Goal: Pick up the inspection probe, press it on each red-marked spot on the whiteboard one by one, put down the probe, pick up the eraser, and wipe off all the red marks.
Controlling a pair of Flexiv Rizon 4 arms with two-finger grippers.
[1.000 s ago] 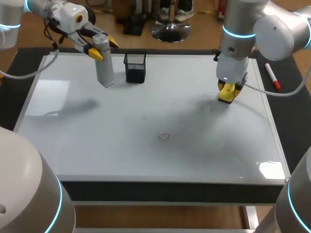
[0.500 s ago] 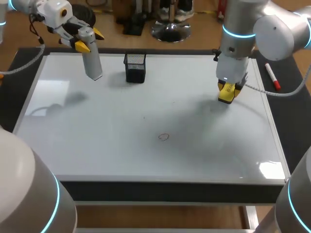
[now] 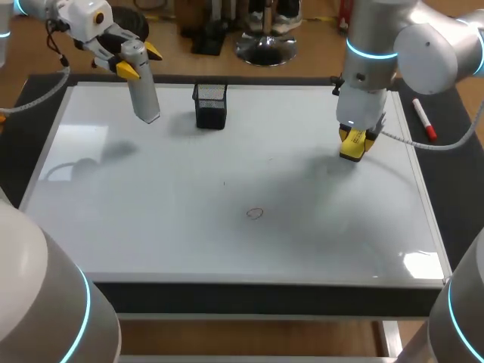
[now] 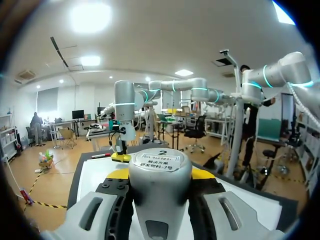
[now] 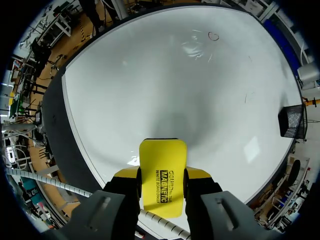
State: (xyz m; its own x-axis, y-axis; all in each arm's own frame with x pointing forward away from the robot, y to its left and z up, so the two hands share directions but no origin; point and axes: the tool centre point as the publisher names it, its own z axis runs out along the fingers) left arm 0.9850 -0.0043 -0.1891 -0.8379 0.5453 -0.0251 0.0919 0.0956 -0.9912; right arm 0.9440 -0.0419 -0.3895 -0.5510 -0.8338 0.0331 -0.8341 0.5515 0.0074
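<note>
The inspection probe [image 3: 144, 91], a grey cylinder, hangs tilted above the whiteboard's [image 3: 151, 227] far left corner, with my left gripper [image 3: 141, 62] shut on its upper end. In the left wrist view the probe's labelled cap [image 4: 160, 162] fills the space between the yellow tips. My right gripper [image 3: 352, 142] points down at the board's far right and is shut on the yellow eraser [image 3: 351, 153], which touches or nearly touches the board. The eraser [image 5: 162, 165] sticks out ahead of the fingers. A small faint ring mark [image 3: 255, 213] lies mid-board, also seen as the ring [image 5: 214, 36] far ahead of the eraser.
A black mesh basket [image 3: 210, 104] stands at the board's far edge, right of the probe, and the basket [image 5: 291, 122] shows at the right edge of the right wrist view. A red marker [image 3: 423, 119] lies on the dark table right of the board. Two tiny faint strokes [image 3: 268, 159] sit mid-board.
My left arm carried the probe to the left, away from the basket, then stopped. The right arm and the eraser have stayed where they were.
</note>
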